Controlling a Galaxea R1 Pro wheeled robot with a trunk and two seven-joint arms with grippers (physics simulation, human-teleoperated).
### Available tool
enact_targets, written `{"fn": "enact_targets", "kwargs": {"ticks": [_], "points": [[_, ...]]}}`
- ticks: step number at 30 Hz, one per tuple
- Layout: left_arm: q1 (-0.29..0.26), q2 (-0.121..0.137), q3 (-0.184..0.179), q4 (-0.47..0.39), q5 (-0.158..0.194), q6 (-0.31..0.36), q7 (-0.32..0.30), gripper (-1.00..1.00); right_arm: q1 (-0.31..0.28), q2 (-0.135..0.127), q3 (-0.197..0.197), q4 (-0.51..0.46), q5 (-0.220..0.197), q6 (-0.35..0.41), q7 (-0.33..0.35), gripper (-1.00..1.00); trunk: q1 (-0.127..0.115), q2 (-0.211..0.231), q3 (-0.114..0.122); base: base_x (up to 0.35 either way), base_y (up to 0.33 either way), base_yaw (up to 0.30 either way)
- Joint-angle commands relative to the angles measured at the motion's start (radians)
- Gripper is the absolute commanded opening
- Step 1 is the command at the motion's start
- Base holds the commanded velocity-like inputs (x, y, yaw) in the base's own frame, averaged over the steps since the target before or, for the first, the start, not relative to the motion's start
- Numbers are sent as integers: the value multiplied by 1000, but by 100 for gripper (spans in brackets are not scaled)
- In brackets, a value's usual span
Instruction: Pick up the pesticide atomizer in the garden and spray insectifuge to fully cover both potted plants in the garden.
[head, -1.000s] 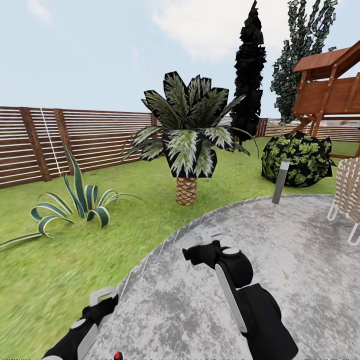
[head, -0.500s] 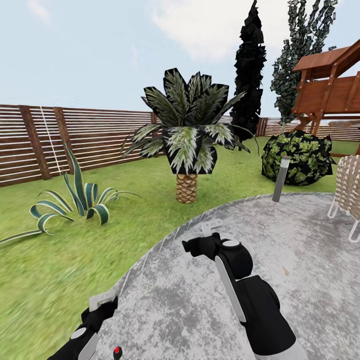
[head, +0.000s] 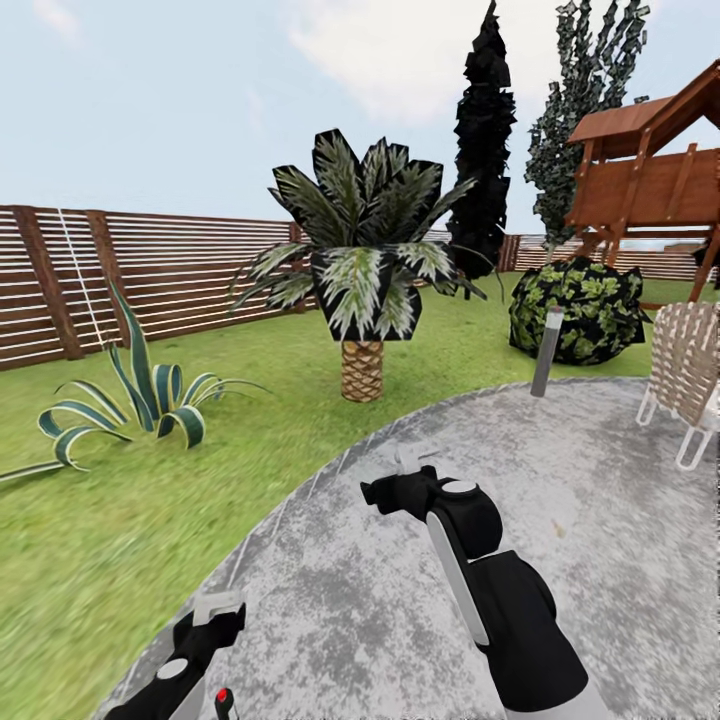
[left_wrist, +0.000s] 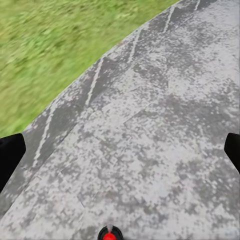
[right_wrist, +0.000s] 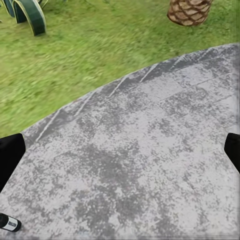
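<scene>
Left gripper (head: 218, 608) open and empty, red-tipped pesticide atomizer (head: 222, 697) standing on patio, right gripper (head: 408, 462) spread empty over gravel patio (head: 600, 500), small palm (head: 362, 290) on lawn (head: 120, 520)

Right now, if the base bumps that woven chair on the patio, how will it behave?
The woven chair looks light for its size, with an open weave on thin white loop legs, so it would probably slide or tip rather than resist. The gravel patio under it looks flat, so skidding seems likelier than snagging. The chair is partly out of frame, so confidence is low.
</scene>
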Motion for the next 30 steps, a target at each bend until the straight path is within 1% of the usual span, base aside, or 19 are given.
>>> {"fn": "enact_targets", "kwargs": {"ticks": [1,21,27,30], "points": [[-1,1,-10,0,8,-3,7,100,-1,0,0,-1,0,4,0,100,4,-8,-4,0,0,-82],[-2,11,-2,14,19,-1,15,100,0,1,0,-1,0,3,0,100,80,-148,-67,0,0,-19],[-2,1,1,15,20,0,16,100,-2,2,0,-1,0,3,0,100,103,-190,-86,0,0,-2],[-2,0,2,15,20,-1,17,100,-1,2,0,-1,0,1,0,100,105,-190,-97,0,0,0]]}}
